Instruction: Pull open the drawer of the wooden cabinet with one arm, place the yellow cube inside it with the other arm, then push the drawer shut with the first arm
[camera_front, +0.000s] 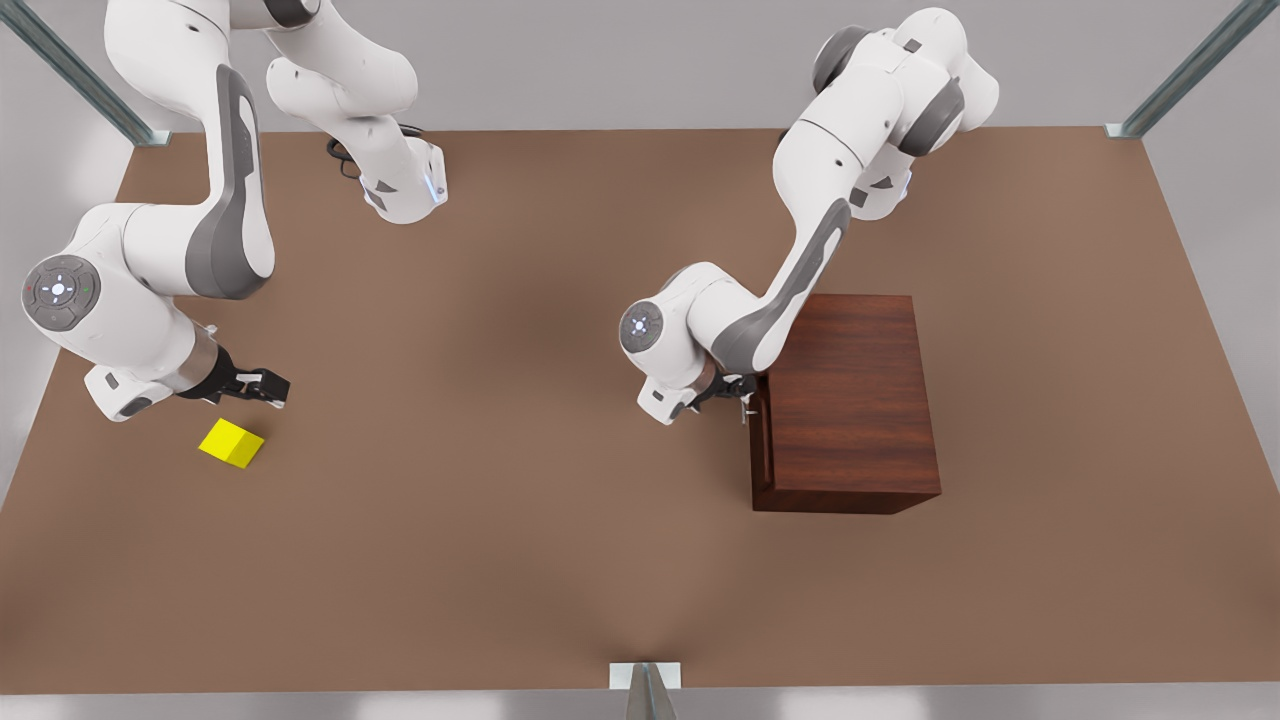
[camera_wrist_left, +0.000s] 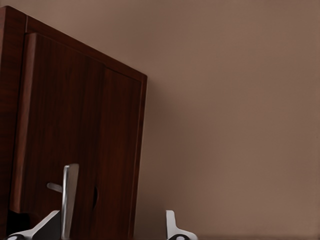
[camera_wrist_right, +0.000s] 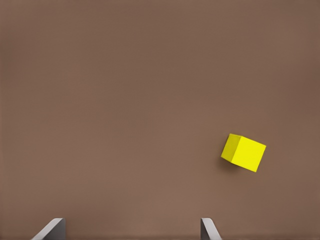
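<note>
The wooden cabinet (camera_front: 850, 400) stands on the front view's right side of the table. Its drawer (camera_front: 762, 440) faces the front view's left and stands slightly out from the cabinet body. My left gripper (camera_front: 742, 398) is at that drawer front, open. In the left wrist view the silver handle (camera_wrist_left: 70, 200) stands between the two fingers of the left gripper (camera_wrist_left: 107, 227), close to one of them, against the drawer panel (camera_wrist_left: 65, 125). The yellow cube (camera_front: 232, 442) lies on the table at the front view's left. My right gripper (camera_front: 272, 386) hovers just beside it, open and empty. The right wrist view shows the cube (camera_wrist_right: 244, 152) off to one side of the right gripper (camera_wrist_right: 130, 230).
The brown table (camera_front: 500, 520) spreads wide between the cube and the cabinet. Metal frame posts (camera_front: 645, 690) stand at the table's edges and corners. The two arm bases sit along the far edge.
</note>
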